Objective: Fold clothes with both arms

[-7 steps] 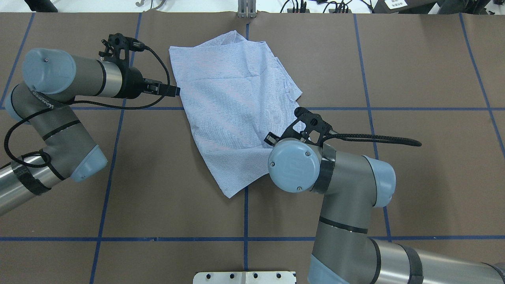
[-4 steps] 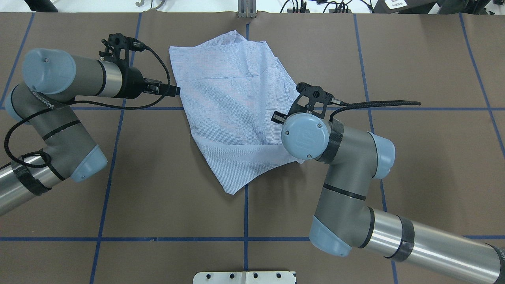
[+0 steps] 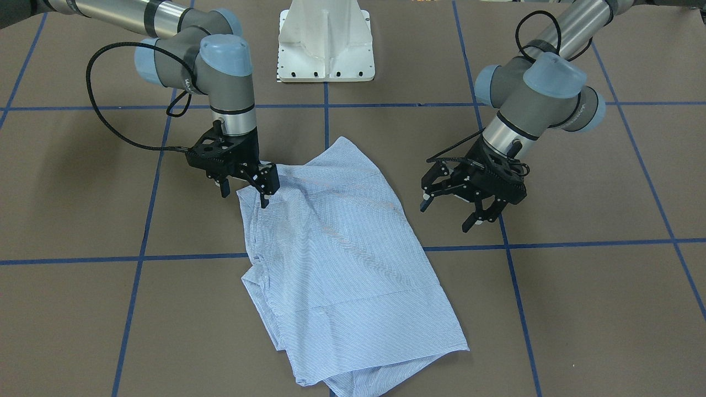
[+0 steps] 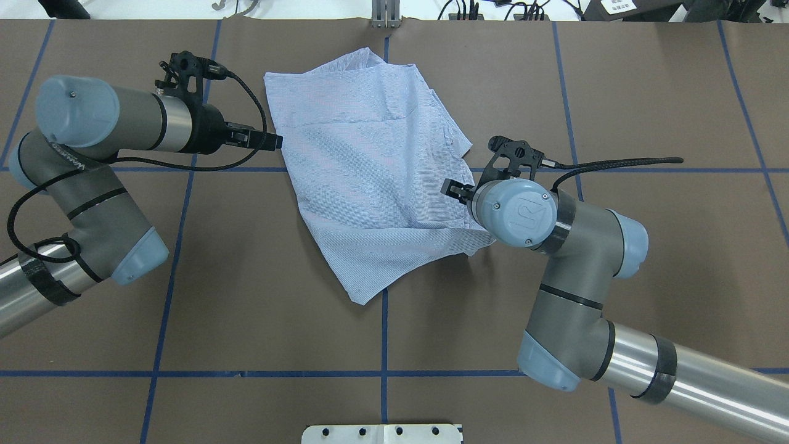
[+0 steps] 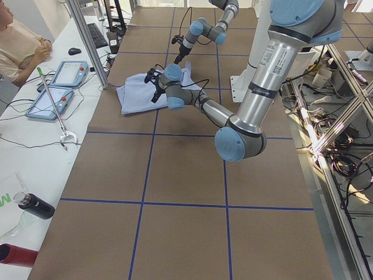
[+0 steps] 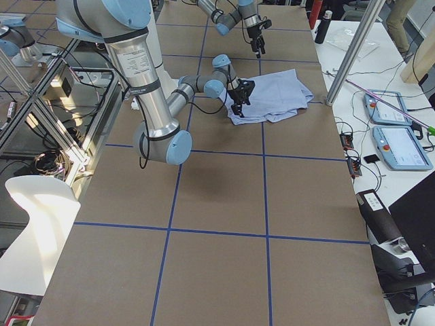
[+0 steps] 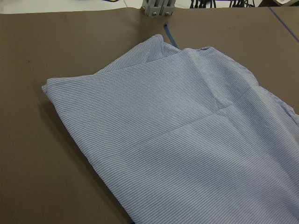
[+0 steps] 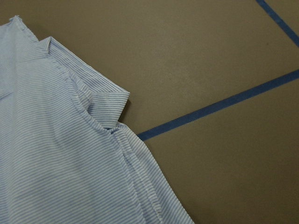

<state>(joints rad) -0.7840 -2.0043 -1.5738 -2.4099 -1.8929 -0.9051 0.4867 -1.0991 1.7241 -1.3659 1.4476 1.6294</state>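
Observation:
The light blue-and-white striped shirt (image 4: 370, 172) lies folded and rumpled on the brown table, in the far middle (image 3: 342, 264). My left gripper (image 3: 449, 218) hovers open and empty just beside the shirt's left edge (image 4: 277, 142). The left wrist view shows the shirt (image 7: 177, 130) on the table. My right gripper (image 3: 242, 196) stands open over the shirt's right edge, with the cloth's rim below and between its fingers. In the overhead view it is mostly hidden under its wrist (image 4: 453, 188). The right wrist view shows a hemmed shirt edge (image 8: 56, 158) and no fingers.
The white pedestal base (image 3: 325, 44) stands at the robot's side of the table. Blue tape lines (image 4: 382, 373) grid the brown surface. A metal post (image 4: 386, 15) stands at the far edge. Beyond it a desk with tablets (image 5: 58, 81) and a seated person (image 5: 17, 46).
My right arm has swung to the right and away from the robot. The shirt's near right corner now shows further right, with a ridge across the cloth. The left arm has not moved.

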